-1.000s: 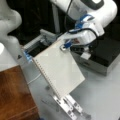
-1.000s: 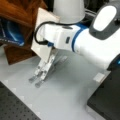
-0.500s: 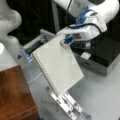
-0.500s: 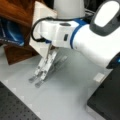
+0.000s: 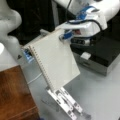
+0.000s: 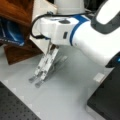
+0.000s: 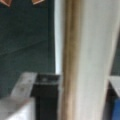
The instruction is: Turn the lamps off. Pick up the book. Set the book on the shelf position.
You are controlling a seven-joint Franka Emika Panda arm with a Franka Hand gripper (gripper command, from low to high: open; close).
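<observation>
Book [image 5: 56, 62]: held tilted above the grey table [image 5: 100, 95], lower corner over a metal stand [image 5: 66, 102], dotted edge toward a front view's left.
Clearances: open table to a front view's right of the stand; black box [image 5: 105, 53] near, behind the book's right edge; reddish-brown shelf block [image 5: 15, 95] just beside the stand, at a front view's lower left.
Gripper [image 5: 65, 35]: at the book's upper right edge.
Fingers: closed on the book; in the wrist view, book edge [image 7: 85, 60] filling the gap, dark pad [image 7: 46, 92] against it.
Arm pose: white forearm [image 6: 92, 37] reaching in from a front view's right, wrist roughly level, hand [image 6: 56, 28] above the stand [image 6: 45, 67].
Shelf block, second angle [image 6: 17, 30]: at a front view's upper left, behind the stand.
</observation>
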